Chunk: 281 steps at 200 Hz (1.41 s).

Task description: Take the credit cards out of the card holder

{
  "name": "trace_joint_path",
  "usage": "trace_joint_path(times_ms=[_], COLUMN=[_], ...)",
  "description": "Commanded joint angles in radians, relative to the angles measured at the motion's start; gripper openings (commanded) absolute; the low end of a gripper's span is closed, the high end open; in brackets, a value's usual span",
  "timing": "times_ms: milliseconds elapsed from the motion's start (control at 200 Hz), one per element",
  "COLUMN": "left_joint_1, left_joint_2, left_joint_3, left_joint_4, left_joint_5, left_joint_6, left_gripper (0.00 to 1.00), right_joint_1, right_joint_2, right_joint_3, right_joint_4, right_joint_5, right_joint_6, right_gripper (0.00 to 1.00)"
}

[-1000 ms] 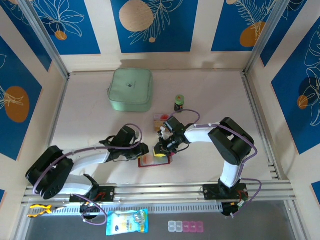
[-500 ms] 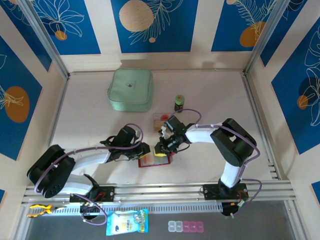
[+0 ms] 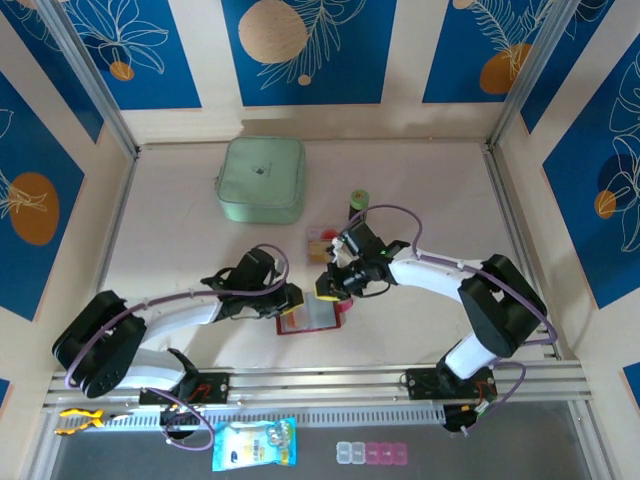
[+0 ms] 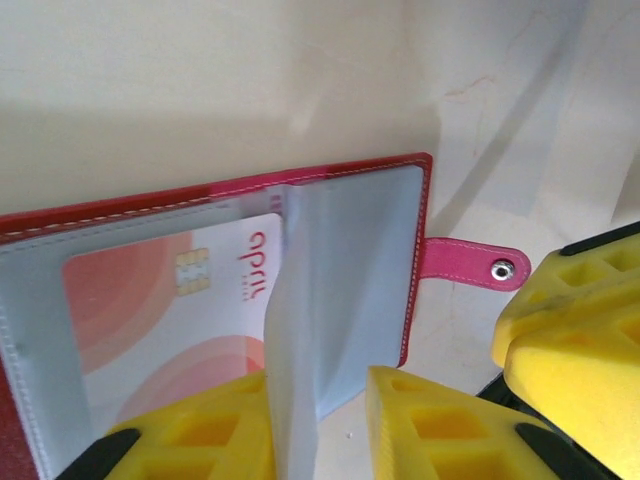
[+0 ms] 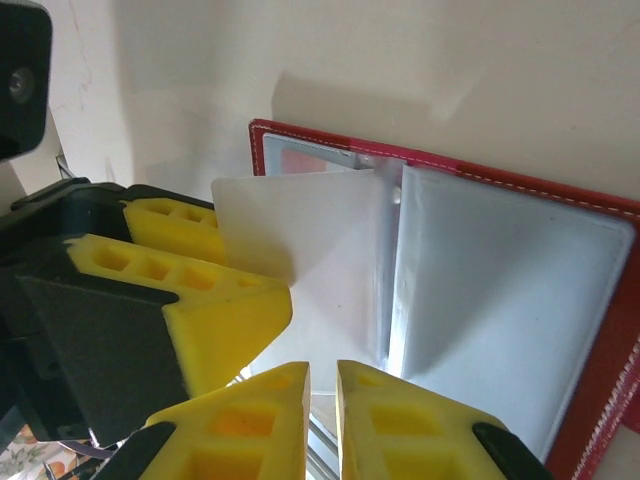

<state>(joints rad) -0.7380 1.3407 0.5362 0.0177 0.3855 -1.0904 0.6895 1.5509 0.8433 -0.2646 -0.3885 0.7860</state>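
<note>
Red leather-like skin with pale stitching frames the card holder. It lies open and flat on the worktop, about midway between the side edges and somewhat toward the near edge. Its inner pockets are smooth, slightly milky clear plastic leaves that bend easily. Under the clear pocket of one half sits a credit card, a thin white rectangle printed with rounded salmon discs, a small metallic chip and red lettering. A short pink-red strap tab with a round metal snap juts from the holder's edge and lies flat on the worktop.

The left gripper has blocky yellow fingers moulded with square recesses. They are drawn close around one clear leaf that stands up from the holder's spine, and the leaf stands loose between them. The right gripper faces the open holder from the opposite side. Its jaws are almost together with a thin slit between them, and I can make out nothing caught in it. One of its fingers sits just beside the strap tab.

A loose card, orange and red, lies flat just beyond the holder toward the far edge. A mint-green square case with rounded corners rests near the far edge, left of centre. A small dark jar with a green lid stands to its right.
</note>
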Motion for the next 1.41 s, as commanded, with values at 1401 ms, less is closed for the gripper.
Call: trace_joint_path(times_ms=[1401], left_joint_1=[-0.131], left_joint_2=[0.311], left_joint_3=[0.256], left_joint_4=[0.049], left_joint_5=[0.016], left_joint_6=[0.019], left_gripper=[0.36], right_joint_1=[-0.126], right_joint_2=[-0.298], right_joint_3=[-0.204], right_joint_4=[-0.115], right_joint_5=[0.040], right_joint_6=[-0.006], right_gripper=[0.18])
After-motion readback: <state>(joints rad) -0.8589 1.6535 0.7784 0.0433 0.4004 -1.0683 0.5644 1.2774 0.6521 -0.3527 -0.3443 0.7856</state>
